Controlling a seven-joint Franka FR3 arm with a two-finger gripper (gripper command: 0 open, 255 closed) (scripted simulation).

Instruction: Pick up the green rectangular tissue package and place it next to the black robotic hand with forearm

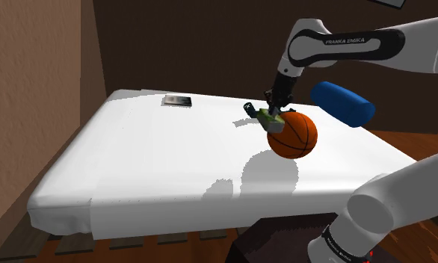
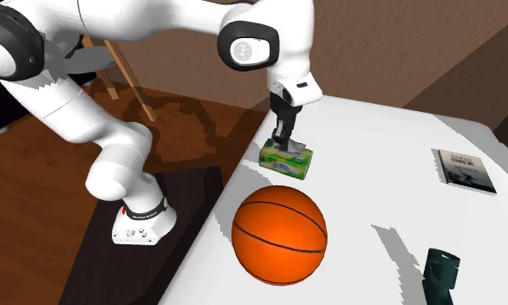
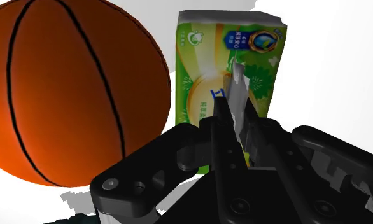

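You've got the green tissue pkg pinched; it's not yet by the black robotic hand.
Shoulder: pkg right of centre, just upper left of basketball. 2nd ext: fingers clenched on pkg top; your target lies lower right, well apart. Wrist: pkg's long axis runs straight away from fingers, ball beside it.

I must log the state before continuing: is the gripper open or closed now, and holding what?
The gripper is closed on the green tissue package, by its protruding tissue.

End effector on green tissue package, orange basketball near, white table
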